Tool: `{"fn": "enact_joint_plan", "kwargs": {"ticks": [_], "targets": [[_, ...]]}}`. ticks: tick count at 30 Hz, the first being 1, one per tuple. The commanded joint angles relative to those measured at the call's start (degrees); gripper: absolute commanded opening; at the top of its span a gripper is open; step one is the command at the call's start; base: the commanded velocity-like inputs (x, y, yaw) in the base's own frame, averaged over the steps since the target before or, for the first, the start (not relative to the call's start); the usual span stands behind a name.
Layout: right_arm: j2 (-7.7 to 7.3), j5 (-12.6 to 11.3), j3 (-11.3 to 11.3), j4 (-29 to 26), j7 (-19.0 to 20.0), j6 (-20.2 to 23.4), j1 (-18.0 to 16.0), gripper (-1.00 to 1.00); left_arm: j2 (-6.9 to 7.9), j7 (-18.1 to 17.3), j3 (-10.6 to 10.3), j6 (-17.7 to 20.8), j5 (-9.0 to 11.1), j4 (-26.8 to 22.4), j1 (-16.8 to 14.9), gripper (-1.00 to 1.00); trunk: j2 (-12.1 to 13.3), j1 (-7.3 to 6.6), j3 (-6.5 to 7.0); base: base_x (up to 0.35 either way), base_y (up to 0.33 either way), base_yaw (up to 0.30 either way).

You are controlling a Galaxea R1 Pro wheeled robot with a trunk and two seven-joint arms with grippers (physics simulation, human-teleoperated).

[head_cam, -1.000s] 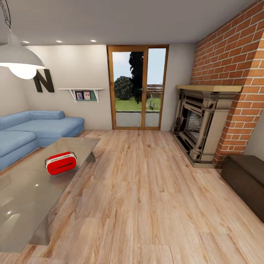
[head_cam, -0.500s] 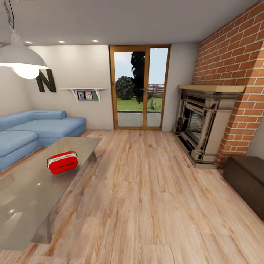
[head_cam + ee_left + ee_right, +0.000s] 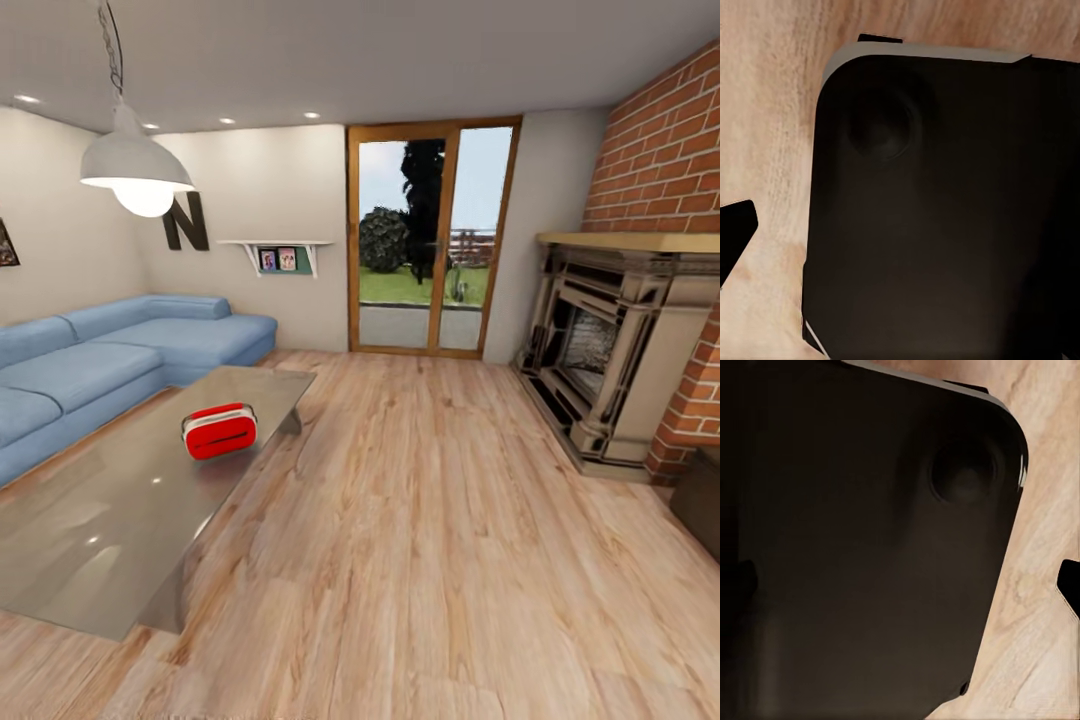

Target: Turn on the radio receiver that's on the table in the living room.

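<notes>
A dark, smooth, round-cornered panel (image 3: 945, 210) is blocking most of each wrist view over wood-grain floor (image 3: 772, 150), so I cannot tell how either arm's jaws are standing. In the head view the blue sofa (image 3: 90, 365) is running off the left edge. The glossy grey coffee table (image 3: 110, 520) is lying lower left, its near corner cut off, carrying the red, white-rimmed radio receiver (image 3: 219, 431) toward its far end.

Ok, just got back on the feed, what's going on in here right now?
Nothing is being handled yet. The head view looks across the living room: the red radio receiver stands on the glossy table, toward its far end, with the blue sofa behind it. The glass door and brick fireplace lie farther off. Both wrist views look down at the robot's dark base over wood floor.
</notes>
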Motion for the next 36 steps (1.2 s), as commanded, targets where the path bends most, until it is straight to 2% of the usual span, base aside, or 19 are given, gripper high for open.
{"fn": "enact_joint_plan", "kwargs": {"ticks": [1,21,32,36], "targets": [[0.00,0.0,0.0,0.0,0.0,0.0,0.0,1.00,0.00,0.0,0.0,0.0,0.0,0.0,0.0,1.00,0.0,0.00,0.00,0.000,0.000,0.278],[0.00,0.0,0.0,0.0,0.0,0.0,0.0,1.00,0.01,0.0,0.0,0.0,0.0,0.0,0.0,1.00,0.0,0.00,0.00,0.000,0.000,0.273],[-0.18,0.0,0.0,0.0,0.4,0.5,0.0,1.00,0.00,-0.2,-0.1,0.0,-0.1,0.0,0.0,1.00,0.0,0.00,0.00,0.000,0.000,0.006],[-0.10,0.0,0.0,0.0,0.4,0.3,0.0,1.00,0.01,-0.3,-0.2,0.3,-0.2,0.0,0.0,1.00,0.0,0.00,0.00,0.316,0.000,0.000]]}}
